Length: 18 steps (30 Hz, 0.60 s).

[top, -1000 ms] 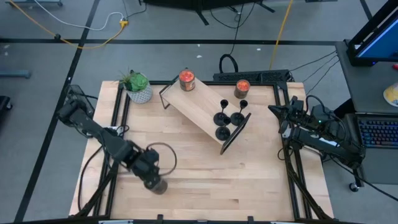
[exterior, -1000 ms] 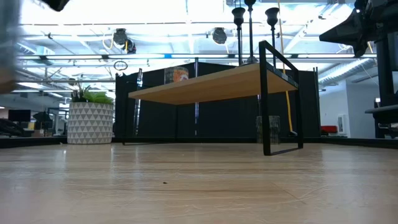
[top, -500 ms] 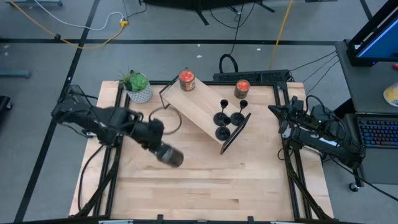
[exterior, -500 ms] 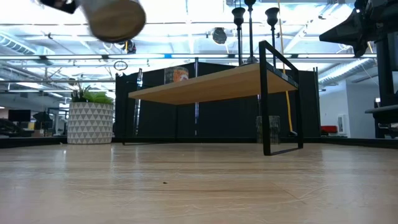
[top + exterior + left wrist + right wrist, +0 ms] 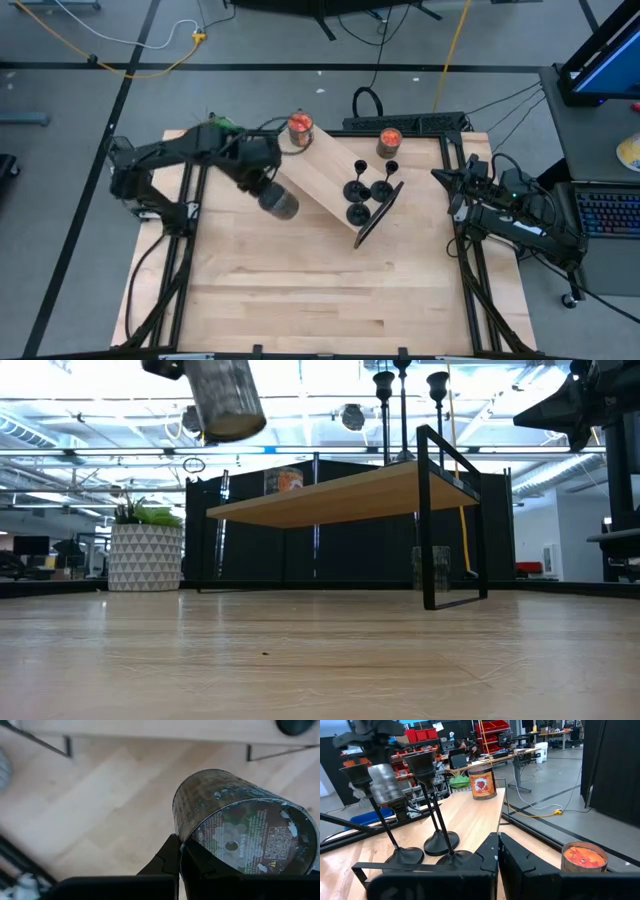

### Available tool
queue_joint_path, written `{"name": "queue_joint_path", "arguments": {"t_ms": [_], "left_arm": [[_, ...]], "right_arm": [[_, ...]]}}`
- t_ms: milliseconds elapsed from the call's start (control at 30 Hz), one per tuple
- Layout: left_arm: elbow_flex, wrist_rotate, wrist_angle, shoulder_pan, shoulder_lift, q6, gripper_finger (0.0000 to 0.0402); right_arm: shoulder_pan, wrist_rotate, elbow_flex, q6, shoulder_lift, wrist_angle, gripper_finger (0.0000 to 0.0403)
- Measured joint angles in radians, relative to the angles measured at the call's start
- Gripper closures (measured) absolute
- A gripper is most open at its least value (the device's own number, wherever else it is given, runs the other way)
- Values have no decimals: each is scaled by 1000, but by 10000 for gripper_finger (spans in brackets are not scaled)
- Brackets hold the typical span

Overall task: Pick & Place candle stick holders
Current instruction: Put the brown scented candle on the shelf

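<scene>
So, from the high view: the left gripper [image 5: 272, 196] is up over the table [image 5: 330, 290], right by the near edge of the slanted wooden shelf [image 5: 325, 180], and it's clamped on a grey glass jar [image 5: 280, 203]. The three candle stick holders [image 5: 368, 190] sit bunched together at the shelf's right end, well apart from that jar. One orange candle jar [image 5: 300, 127] stands on the shelf's far end, another orange jar [image 5: 389, 142] is on the table behind the shelf. A bit of green plant [image 5: 222, 126] peeks out from under the left arm. The right gripper [image 5: 440, 176] is parked over the table's right edge with its fingers together, holding nothing.

Low view: the grey jar [image 5: 224, 398] hangs high in the air, tilted, above the left end of the shelf [image 5: 340, 495]. The holders' cups [image 5: 402, 378] poke up on top of the shelf at the right. The plant pot [image 5: 146, 556] stands on the table at the left.

Left wrist view: the jar [image 5: 240, 825] is at the right, bottom label showing, pinched between the dark fingers [image 5: 167, 857], with bare table below.

Right wrist view: closed fingers [image 5: 492, 855] in front, the holders [image 5: 427, 805] standing on the shelf just ahead, orange jars beyond and off to the side.
</scene>
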State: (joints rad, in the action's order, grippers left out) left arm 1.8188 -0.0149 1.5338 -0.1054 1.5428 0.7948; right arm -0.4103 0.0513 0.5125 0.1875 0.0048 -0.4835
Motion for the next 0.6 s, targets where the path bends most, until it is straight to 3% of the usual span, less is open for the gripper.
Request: {"name": "queue_joint_path", "arguments": {"t_ms": [267,600], "left_arm": [[185,-2,35,-173,138,-193,401],[241,24,40,-377,224,-331,401]], "right_arm": [[0,0,0,2,0,0,403],[0,0,0,2,0,0,403]]}}
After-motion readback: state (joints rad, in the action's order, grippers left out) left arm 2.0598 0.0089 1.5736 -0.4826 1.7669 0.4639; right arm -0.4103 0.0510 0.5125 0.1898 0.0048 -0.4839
